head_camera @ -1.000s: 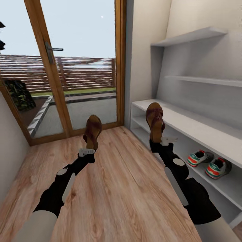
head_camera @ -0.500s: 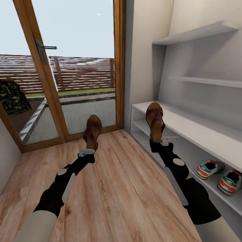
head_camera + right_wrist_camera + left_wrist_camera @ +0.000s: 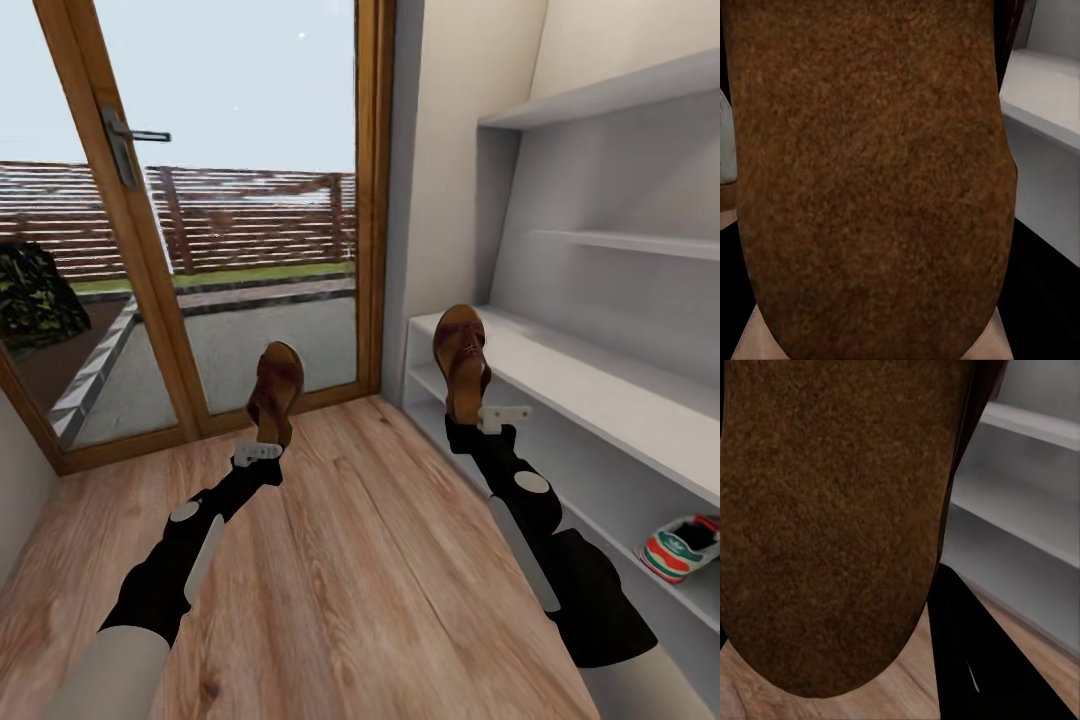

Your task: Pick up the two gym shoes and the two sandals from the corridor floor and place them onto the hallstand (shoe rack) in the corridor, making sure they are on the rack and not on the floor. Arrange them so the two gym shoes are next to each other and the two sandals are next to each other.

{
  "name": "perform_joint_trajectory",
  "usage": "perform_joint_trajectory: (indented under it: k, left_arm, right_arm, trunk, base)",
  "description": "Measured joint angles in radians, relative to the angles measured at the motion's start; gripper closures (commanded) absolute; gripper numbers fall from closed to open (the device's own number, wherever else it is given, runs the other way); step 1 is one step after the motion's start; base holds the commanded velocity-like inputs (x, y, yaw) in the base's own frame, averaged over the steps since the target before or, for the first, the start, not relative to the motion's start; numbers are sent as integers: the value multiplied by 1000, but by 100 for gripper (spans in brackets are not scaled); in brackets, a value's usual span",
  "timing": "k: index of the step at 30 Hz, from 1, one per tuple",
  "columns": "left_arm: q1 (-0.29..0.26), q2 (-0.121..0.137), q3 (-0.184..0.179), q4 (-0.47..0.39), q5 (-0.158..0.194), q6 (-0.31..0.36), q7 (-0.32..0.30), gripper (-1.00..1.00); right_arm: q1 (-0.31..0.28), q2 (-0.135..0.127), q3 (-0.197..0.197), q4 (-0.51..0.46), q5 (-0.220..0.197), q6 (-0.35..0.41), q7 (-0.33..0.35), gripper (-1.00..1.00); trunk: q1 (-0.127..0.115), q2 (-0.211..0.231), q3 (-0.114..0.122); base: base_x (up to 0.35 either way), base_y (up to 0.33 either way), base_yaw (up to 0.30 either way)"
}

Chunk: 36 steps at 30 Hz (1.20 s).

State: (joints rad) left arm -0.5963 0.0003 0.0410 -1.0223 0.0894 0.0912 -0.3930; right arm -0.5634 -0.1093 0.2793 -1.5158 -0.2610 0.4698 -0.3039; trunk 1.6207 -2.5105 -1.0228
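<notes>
Glass door (image 3: 200, 200) standing at 11 o'clock.
Left gripper (image 3: 262, 440) gripping left sandal (image 3: 275, 385) heel, toe up, above corridor floor (image 3: 330, 560).
Right gripper (image 3: 478, 418) gripping right sandal (image 3: 462, 360) at 1 o'clock, beside hallstand (image 3: 600, 375).
1 gym shoe (image 3: 682, 545) sitting on lower shelf, 4 o'clock.
Judging: both sandals remaining to place; nothing blocking bench top.

one gym shoe (image 3: 683, 547) cut by frame edge, tool tips behind sandals (image 3: 462, 362)
</notes>
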Motion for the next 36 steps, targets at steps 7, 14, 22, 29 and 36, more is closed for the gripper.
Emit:
perform_joint_trajectory:
  k: [7, 14, 22, 29, 36]
  left_arm:
    - [0, 0, 0, 0, 0, 0, 0, 100]
    - [0, 0, 0, 0, 0, 0, 0, 100]
    - [0, 0, 0, 0, 0, 0, 0, 100]
    - [0, 0, 0, 0, 0, 0, 0, 100]
    - [0, 0, 0, 0, 0, 0, 0, 100]
  right_arm:
    - [0, 0, 0, 0, 0, 0, 0, 100]
    - [0, 0, 0, 0, 0, 0, 0, 100]
    - [0, 0, 0, 0, 1, 0, 0, 100]
    - [0, 0, 0, 0, 1, 0, 0, 100]
    - [0, 0, 0, 0, 1, 0, 0, 100]
  trunk:
    - [0, 0, 0]
    - [0, 0, 0]
    - [0, 0, 0]
    - [0, 0, 0]
    - [0, 0, 0]
  base:
    - [293, 237, -91]
    - [282, 249, -262]
    - [215, 292, -276]
    - [172, 313, -276]
    - [163, 317, -276]
